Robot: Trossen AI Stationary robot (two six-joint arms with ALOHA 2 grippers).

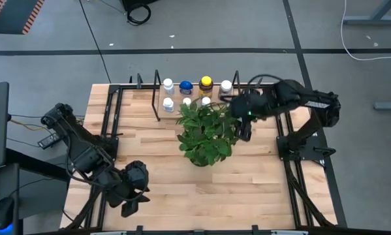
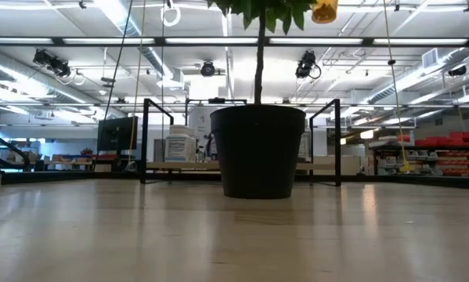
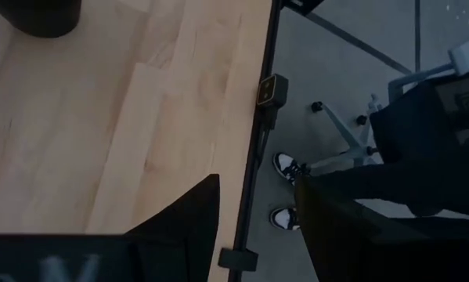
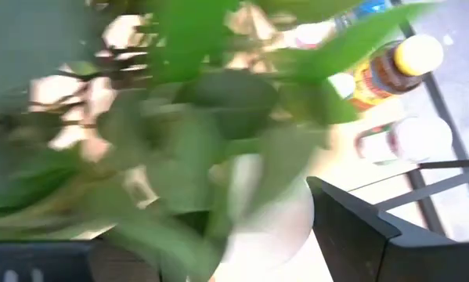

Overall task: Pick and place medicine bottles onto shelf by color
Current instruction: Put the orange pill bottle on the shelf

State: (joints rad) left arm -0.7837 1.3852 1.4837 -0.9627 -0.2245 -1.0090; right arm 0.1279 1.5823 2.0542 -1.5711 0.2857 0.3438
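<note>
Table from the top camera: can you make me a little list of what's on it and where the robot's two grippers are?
table: light wooden top
plant: leafy green, in a dark pot, near the middle
shelf: black wire rack along the far edge
bottles: white-capped ones, a blue one and an amber one with a yellow cap, grouped at the shelf behind the plant
left gripper: open, holding nothing, at the near left edge
right gripper: beside the plant's right side, close to the leaves

no readable text, labels illegible
</note>
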